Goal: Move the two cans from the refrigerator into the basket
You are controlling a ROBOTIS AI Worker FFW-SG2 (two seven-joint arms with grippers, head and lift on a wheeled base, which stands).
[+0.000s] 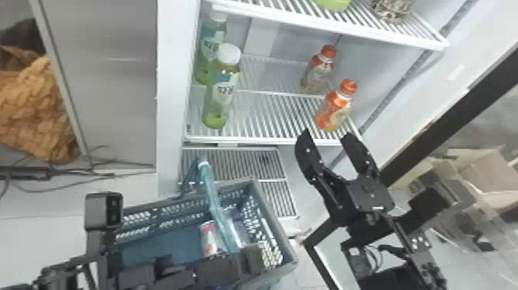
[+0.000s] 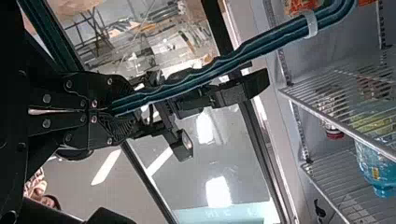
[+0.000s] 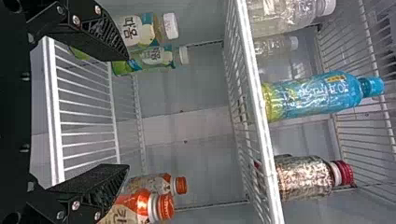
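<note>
White metal can with red end (image 1: 210, 240): inside the blue-grey perforated plastic basket (image 1: 278, 230), near its centre, beside the long teal handle (image 1: 214, 199). Left gripper (image 2: 122, 110) pinched shut on that handle. One can in; the second I cannot place. Pale shape across the handle might be it. If so, cans are done; if not, one pick remains. Right gripper (image 1: 327, 135): fingers wide apart, nothing between, about 2 o'clock from basket, by the shelf's front edge. Orange-capped bottle (image 1: 333, 110) just past it at 12; a careless advance could knock it.

White wire shelf (image 1: 266, 115), green-tinted bottle (image 1: 220, 92) at its 9 o'clock side. Room: tan crumpled cloth (image 1: 32, 112) at 10, cardboard boxes (image 1: 486, 171) between 2 and 3.
</note>
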